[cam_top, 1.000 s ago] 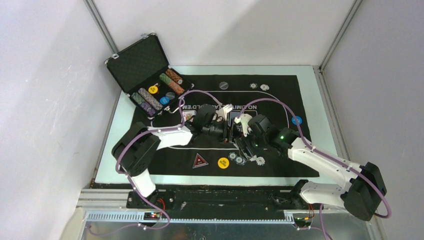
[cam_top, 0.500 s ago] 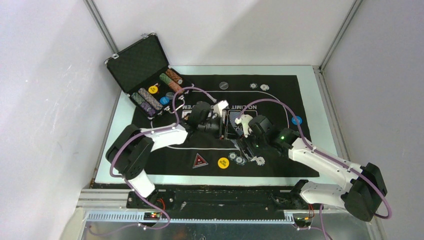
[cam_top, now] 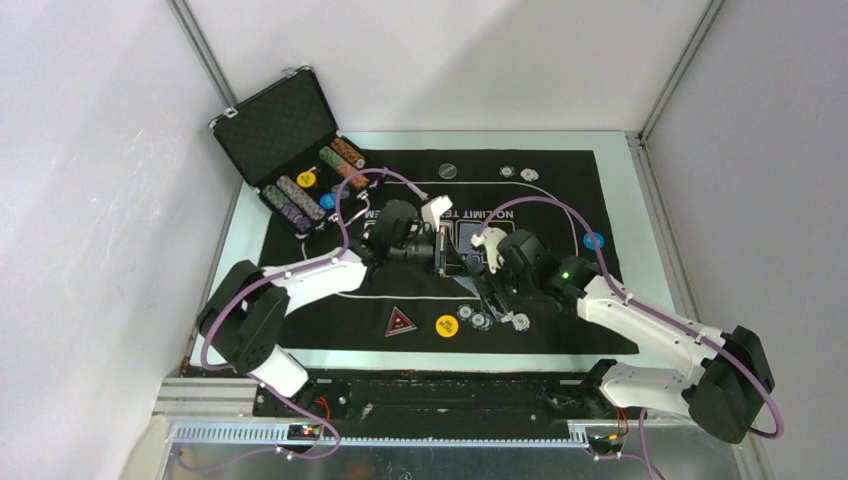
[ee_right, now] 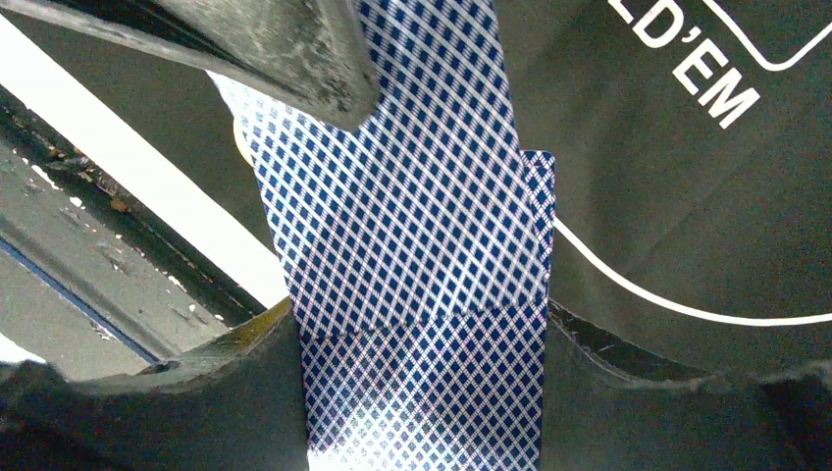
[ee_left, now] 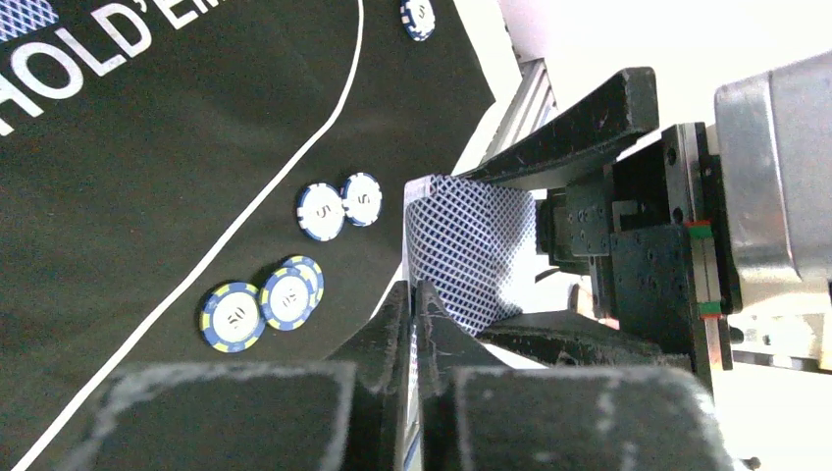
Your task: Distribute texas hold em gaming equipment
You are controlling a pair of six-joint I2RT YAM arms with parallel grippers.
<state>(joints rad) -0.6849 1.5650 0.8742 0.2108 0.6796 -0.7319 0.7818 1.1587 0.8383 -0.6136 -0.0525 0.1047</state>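
Observation:
My right gripper (ee_right: 422, 397) is shut on a deck of blue-backed playing cards (ee_right: 412, 226) and holds it above the black mat (cam_top: 560, 200). My left gripper (ee_left: 413, 294) is shut on one card's edge, a thin strip between its pressed jaws. That card (ee_left: 461, 245) sticks out of the deck between the right gripper's fingers (ee_left: 579, 128). The two grippers meet at mid-mat (cam_top: 455, 255). Small poker chips (cam_top: 480, 320) lie near the front, with a yellow disc (cam_top: 447, 325) and a red-black triangle marker (cam_top: 401, 321) beside them. A blue disc (cam_top: 594, 241) is at the right and a black disc (cam_top: 447, 171) at the back.
The open black case (cam_top: 300, 160) with rows of chips stands at the back left, partly on the mat. Two small chips (cam_top: 520, 174) lie at the mat's far edge. Grey walls close in on both sides. Both arms' cables arch over the mat's middle.
The left gripper's jaws have closed from wide open onto a card at the deck. The left arm's elbow has swung out to the left. The right arm has stayed still.

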